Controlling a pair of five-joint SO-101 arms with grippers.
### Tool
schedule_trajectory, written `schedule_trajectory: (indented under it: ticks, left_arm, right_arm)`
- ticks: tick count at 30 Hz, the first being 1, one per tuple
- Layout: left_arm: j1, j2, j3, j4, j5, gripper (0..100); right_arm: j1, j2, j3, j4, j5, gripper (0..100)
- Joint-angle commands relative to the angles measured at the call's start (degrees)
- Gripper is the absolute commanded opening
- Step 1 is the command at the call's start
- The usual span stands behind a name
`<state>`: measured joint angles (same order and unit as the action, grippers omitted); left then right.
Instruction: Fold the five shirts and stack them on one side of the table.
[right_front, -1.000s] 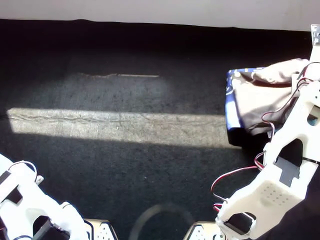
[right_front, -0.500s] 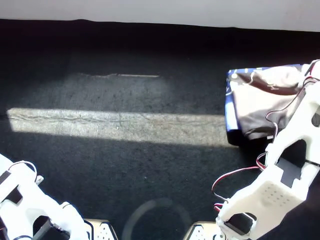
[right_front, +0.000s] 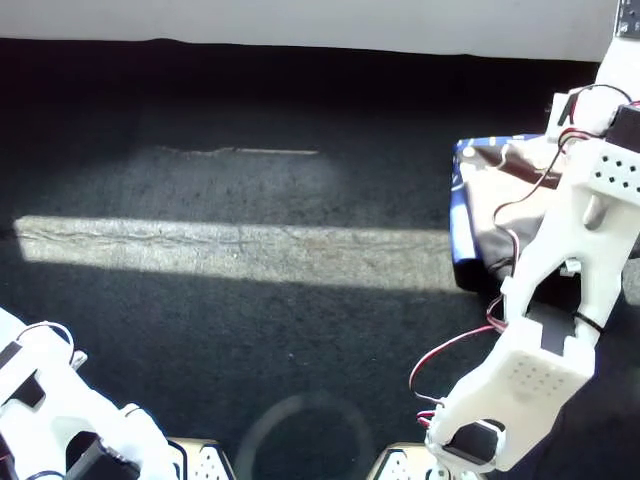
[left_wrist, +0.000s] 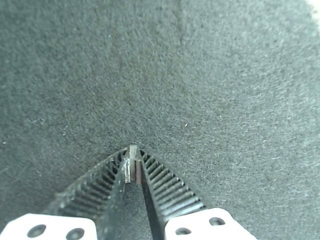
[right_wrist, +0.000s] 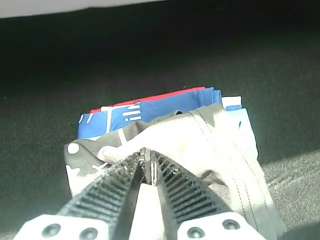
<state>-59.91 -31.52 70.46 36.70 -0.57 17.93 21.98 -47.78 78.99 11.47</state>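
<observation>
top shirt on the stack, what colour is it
Grey-brown with white print; the top shirt shows best in the right wrist view.

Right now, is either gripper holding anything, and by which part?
Nothing is held. The left gripper is shut over bare table; the right gripper is shut above the shirt stack.

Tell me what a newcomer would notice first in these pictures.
The stack of folded shirts sits at the table's right side in the high view, a pale grey shirt on top, blue and red ones beneath. The right gripper hangs shut over it. A bright sunlit band crosses the dark table.
</observation>
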Motion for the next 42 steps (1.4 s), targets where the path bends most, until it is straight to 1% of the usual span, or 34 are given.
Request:
schedule_trajectory:
  ticks: [1,4,8,13,18,21,27,29,34,36,42]
  left_arm:
    - [1.1,-0.3,-0.1,-0.6,0.2,1]
    - [1.1,-0.3,-0.1,-0.6,0.2,1]
    - [1.1,-0.3,-0.1,-0.6,0.2,1]
    - [1.1,-0.3,-0.1,-0.6,0.2,1]
    - [1.1,-0.3,-0.1,-0.6,0.2,1]
    - [1.1,-0.3,-0.1,-0.6,0.2,1]
    - [1.1,-0.3,-0.1,-0.6,0.2,1]
    - [1.1,-0.3,-0.1,-0.6,0.2,1]
    - [1.1,-0.3,-0.1,-0.6,0.2,1]
    - [1.1,-0.3,-0.1,-0.6,0.2,1]
    - [1.1,-0.3,-0.1,-0.6,0.2,1]
  right_arm:
    - [2.6,3.5,-0.8,-4.9,0.7,0.6]
    - [4.9,10.5,-1.3,-11.0,0.7,0.6]
    - [7.2,17.4,-2.4,-15.8,0.7,0.6]
    - [10.3,21.5,-6.4,-18.3,0.7,0.6]
    - [13.1,24.1,-12.0,-18.2,0.5,0.6]
    - [13.1,24.2,-16.0,-15.1,0.4,0.6]
    - [11.0,24.2,-29.3,-7.3,0.4,0.6]
    - [10.2,24.2,-34.2,-3.1,0.4,0.6]
    - [7.9,24.5,-45.9,11.1,0.7,0.6]
    - [7.0,24.7,-48.5,15.4,0.8,0.8]
    - [5.6,24.5,-49.1,21.9,0.8,0.8]
